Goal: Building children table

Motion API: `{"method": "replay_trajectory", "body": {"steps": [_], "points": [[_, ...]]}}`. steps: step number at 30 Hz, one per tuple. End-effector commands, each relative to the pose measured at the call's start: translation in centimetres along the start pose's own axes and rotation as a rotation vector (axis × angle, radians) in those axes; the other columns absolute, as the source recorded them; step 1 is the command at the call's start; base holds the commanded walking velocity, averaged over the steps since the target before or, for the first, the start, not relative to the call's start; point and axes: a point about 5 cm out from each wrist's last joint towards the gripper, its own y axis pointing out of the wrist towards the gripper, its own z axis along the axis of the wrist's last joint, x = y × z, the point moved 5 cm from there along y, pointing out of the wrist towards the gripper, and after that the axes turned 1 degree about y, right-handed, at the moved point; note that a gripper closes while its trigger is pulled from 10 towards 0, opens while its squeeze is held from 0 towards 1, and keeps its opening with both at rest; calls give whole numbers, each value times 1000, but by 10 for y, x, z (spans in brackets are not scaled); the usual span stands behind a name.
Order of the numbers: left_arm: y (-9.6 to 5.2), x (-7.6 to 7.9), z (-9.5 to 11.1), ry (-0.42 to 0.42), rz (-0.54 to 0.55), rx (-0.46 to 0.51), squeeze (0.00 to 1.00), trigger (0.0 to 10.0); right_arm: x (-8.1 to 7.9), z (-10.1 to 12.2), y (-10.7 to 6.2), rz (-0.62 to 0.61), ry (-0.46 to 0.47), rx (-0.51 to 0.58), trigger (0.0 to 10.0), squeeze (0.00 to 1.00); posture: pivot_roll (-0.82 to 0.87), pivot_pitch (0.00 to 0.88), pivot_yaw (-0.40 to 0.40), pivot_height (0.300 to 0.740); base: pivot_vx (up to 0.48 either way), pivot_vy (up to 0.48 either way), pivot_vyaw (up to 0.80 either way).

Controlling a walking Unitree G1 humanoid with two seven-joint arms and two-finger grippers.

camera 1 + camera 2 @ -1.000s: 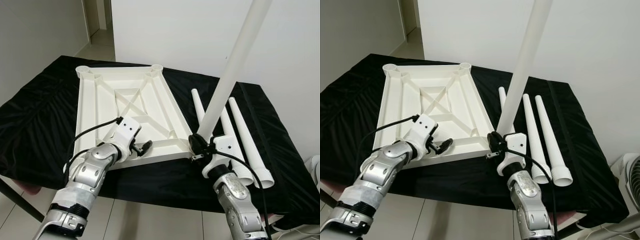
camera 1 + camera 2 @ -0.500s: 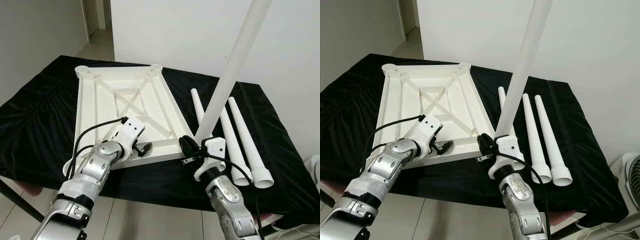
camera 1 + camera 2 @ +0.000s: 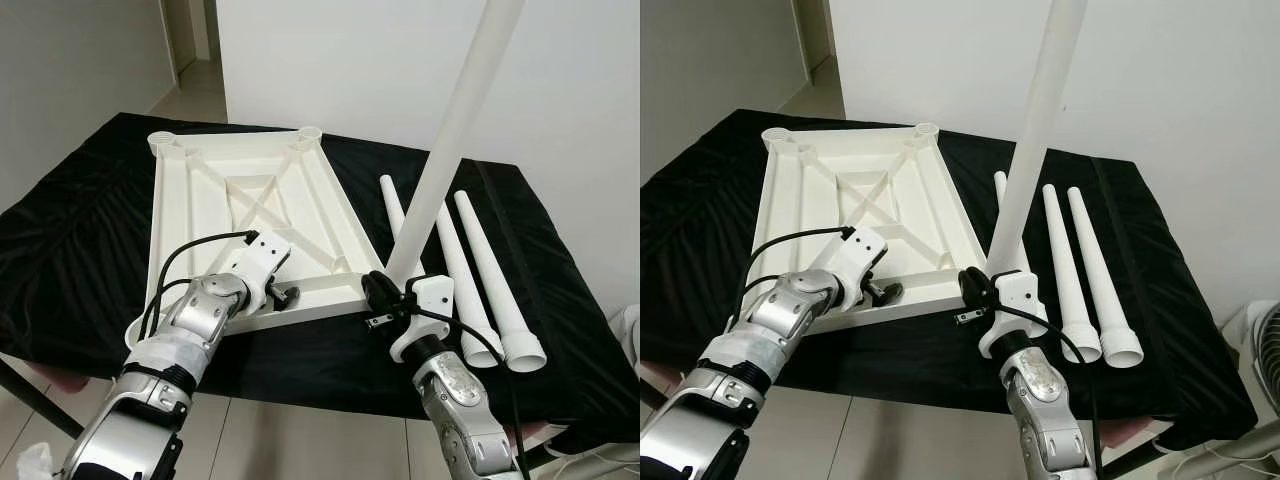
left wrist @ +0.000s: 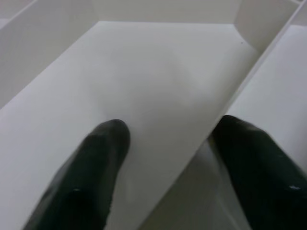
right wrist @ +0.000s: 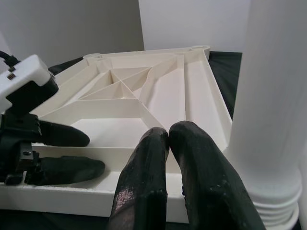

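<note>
Table top (image 3: 250, 215), white plastic and turned upside down so we see its ribs, lies flat on a black cloth (image 3: 80, 240) that covers a larger table. Its near edge is toward us, and its two far corners have round sockets.

Our left gripper (image 3: 283, 295) is at the near edge of the table top. In the left wrist view its two black fingers (image 4: 91, 177) stand a moderate way apart, one on each side of a thin upright rib, and we cannot tell whether they press it.

Near the near right corner of the table top we see one white leg (image 3: 450, 150) standing almost upright, leaning a little to the right and running out of the picture above. Our right gripper (image 3: 375, 290) is just beside the bottom end of this leg. In the right wrist view its fingers (image 5: 168, 182) are pressed together with nothing between them, and the leg passes next to them.

Three more legs (image 3: 480, 275) lie side by side on the cloth to the right of the table top.
</note>
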Motion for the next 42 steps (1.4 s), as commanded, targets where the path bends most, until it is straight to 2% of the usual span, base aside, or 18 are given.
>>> {"method": "replay_trajectory", "body": {"steps": [1,15,22,23,25,26,29,30,31,32,34,36,37,38,42], "points": [[-2,-14,-4,-22,75,-23,0,0,4,0,-3,-18,-10,-3,10000,0,-98,0,-13,740,0,0,0],[1,-9,0,-25,56,-15,0,0,5,-2,-4,-34,-4,-8,10000,0,-98,0,-11,740,0,0,0],[4,-3,15,-4,68,67,0,0,4,-4,-3,-37,-2,-13,10000,0,-93,0,-11,740,0,0,0],[4,3,20,23,47,96,0,4392,4,-4,-3,-38,-1,-14,10000,0,-93,0,-11,740,0,0,0],[4,3,20,23,47,96,0,4392,4,-4,-3,-38,-1,-14,10000,0,-93,0,-11,740,0,0,0],[4,10,26,60,26,131,0,10000,4,-4,-3,-38,-1,-14,10000,0,-92,0,-10,740,0,0,0],[1,23,37,41,-48,200,0,10000,3,-5,-3,-37,0,-15,10000,0,-92,0,-8,740,0,0,0],[-3,26,45,22,-73,251,1000,10000,3,-5,-3,-39,1,-15,10000,0,-91,0,-7,740,0,0,0],[-3,26,45,22,-73,251,1000,10000,3,-5,-3,-39,1,-15,10000,0,-91,0,-7,740,0,0,0],[-11,27,58,-5,-97,335,1000,10000,3,-5,-3,-41,3,-16,10000,0,-90,0,-7,740,0,0,0],[-11,27,58,-5,-97,335,1000,10000,3,-5,-3,-41,3,-16,10000,0,-90,0,-7,740,0,0,0],[-17,27,68,-12,-108,399,1000,10000,2,-6,-3,-41,4,-17,10000,0,-89,0,-7,740,0,0,0],[-23,26,73,18,-106,433,443,10000,2,-7,-3,-40,5,-18,10000,0,-90,0,-8,740,0,0,0],[-28,26,77,27,-116,463,0,10000,2,-7,-3,-41,4,-19,10000,0,-90,0,-8,740,0,0,0],[-40,24,76,52,-124,483,0,10000,2,-7,-3,-43,4,-18,10000,0,-88,0,-10,740,0,0,0]]}}
